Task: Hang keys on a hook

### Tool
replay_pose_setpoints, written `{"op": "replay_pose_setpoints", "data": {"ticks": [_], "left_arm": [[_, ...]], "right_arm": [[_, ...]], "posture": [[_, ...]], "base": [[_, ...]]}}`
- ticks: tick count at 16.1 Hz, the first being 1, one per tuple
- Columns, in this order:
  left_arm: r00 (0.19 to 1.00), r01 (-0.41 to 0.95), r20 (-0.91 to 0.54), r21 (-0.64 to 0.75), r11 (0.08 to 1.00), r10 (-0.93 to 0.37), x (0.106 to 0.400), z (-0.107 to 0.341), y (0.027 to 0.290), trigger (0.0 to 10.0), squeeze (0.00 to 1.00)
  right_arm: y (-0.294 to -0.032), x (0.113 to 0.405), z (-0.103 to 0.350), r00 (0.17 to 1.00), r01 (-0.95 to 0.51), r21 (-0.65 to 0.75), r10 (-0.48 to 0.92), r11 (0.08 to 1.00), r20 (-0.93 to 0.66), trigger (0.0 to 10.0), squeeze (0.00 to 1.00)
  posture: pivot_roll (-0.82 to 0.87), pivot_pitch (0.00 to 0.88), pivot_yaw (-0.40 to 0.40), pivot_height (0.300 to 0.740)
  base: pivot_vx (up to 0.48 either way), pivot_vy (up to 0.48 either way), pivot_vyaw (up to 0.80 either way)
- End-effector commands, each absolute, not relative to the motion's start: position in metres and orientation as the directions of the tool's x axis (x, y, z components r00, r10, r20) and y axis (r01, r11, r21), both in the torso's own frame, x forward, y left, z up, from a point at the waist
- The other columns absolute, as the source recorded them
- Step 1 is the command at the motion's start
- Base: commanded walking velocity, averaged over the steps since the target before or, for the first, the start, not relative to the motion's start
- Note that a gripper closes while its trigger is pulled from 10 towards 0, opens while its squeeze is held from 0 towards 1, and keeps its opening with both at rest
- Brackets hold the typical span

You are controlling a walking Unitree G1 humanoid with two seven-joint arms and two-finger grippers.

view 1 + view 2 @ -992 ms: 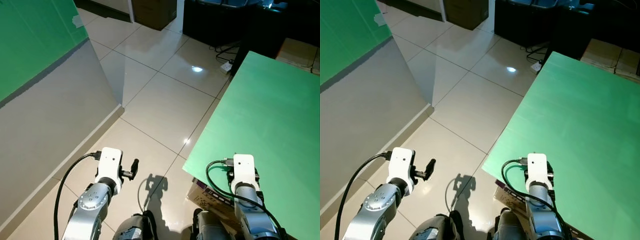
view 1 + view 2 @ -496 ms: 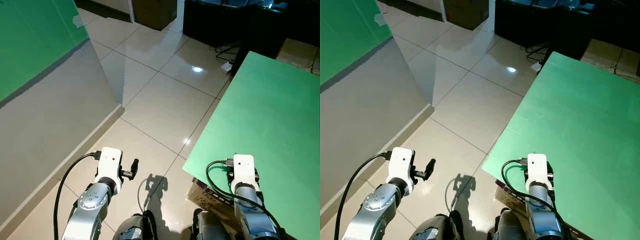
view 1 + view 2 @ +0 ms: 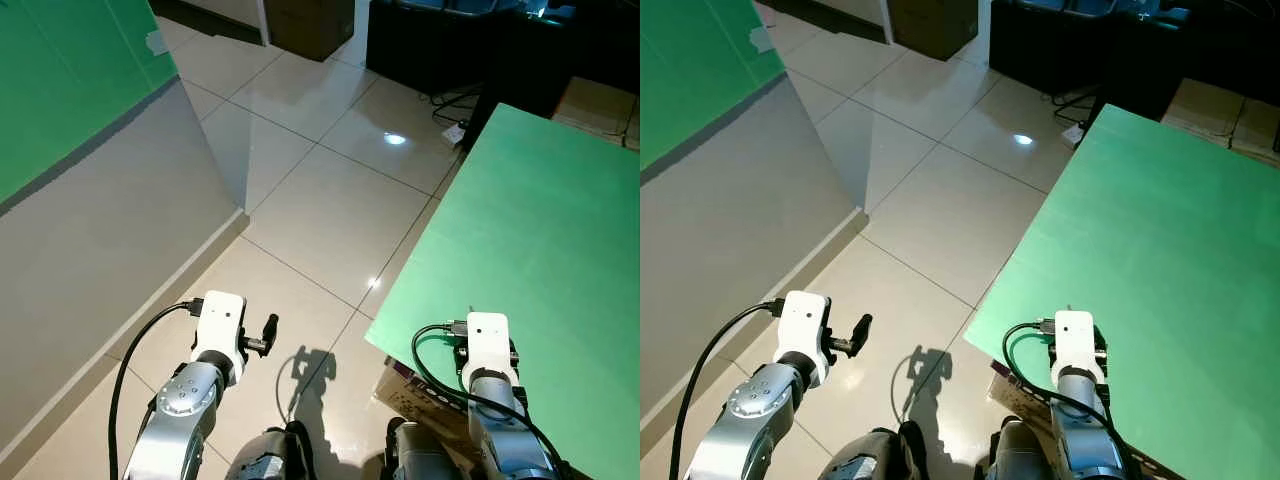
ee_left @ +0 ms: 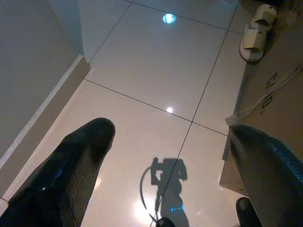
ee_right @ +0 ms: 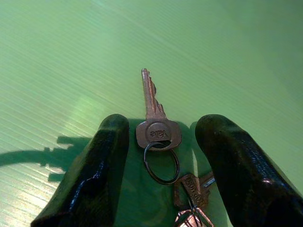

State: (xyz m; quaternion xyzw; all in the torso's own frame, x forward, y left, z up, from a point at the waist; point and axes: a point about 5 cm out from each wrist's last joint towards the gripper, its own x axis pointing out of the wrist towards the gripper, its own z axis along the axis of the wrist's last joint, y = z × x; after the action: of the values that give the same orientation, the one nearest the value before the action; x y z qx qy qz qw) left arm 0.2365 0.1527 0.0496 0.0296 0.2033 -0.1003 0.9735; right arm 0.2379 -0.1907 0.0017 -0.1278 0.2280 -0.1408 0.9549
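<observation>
A bunch of brass keys on a thin wire ring lies flat on the green tabletop. One key points away from me and a second key lies closer in. My right gripper hovers low over the bunch, open, with one black finger on each side and neither visibly touching it. In the eye views my right arm reaches over the table's near left corner. My left gripper is open and holds nothing, hanging above the tiled floor. My left arm is low on the left.
A grey wall with a green panel runs along my left. A cardboard box sits under the table corner, and a pair of sandals lies beside it. Dark furniture and a power strip stand at the back. Open tiles lie between the wall and the table.
</observation>
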Motion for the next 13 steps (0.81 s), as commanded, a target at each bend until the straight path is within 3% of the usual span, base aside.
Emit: {"op": "replay_pose_setpoints", "data": {"ticks": [1,4,5,6,13], "left_arm": [[0.892,0.203,-0.417,0.025,0.979,-0.174,0.2343,0.0463,0.1555,10.0,0.00],[0.891,0.204,-0.418,0.025,0.979,-0.175,0.2347,0.0464,0.1553,10.0,0.00],[0.891,0.204,-0.418,0.025,0.979,-0.175,0.2347,0.0464,0.1552,10.0,0.00],[0.891,0.206,-0.419,0.025,0.978,-0.177,0.2342,0.0463,0.1549,10.0,0.00],[0.889,0.207,-0.422,0.022,0.978,-0.178,0.2326,0.0458,0.1541,10.0,0.00]], "right_arm": [[-0.1883,0.2291,-0.0072,0.835,0.196,-0.314,-0.326,0.929,-0.443,10.0,0.00],[-0.1895,0.2289,-0.0082,0.833,0.199,-0.316,-0.330,0.928,-0.445,10.0,0.00],[-0.1897,0.2287,-0.0082,0.832,0.201,-0.316,-0.332,0.927,-0.444,9.5,0.00],[-0.1901,0.2278,-0.0083,0.832,0.203,-0.316,-0.333,0.927,-0.443,0.0,0.00],[-0.1919,0.2228,-0.0106,0.826,0.207,-0.319,-0.340,0.925,-0.449,0.0,0.00]], "posture": [[-0.16,0.199,0.105,0.740],[-0.16,0.202,0.108,0.740],[-0.16,0.202,0.108,0.740],[-0.17,0.206,0.108,0.740],[-0.16,0.212,0.107,0.740]], "base": [[0.000,0.000,0.00],[0.000,0.000,0.00],[0.000,0.000,0.00],[0.000,0.000,0.00],[0.000,0.000,0.00]]}}
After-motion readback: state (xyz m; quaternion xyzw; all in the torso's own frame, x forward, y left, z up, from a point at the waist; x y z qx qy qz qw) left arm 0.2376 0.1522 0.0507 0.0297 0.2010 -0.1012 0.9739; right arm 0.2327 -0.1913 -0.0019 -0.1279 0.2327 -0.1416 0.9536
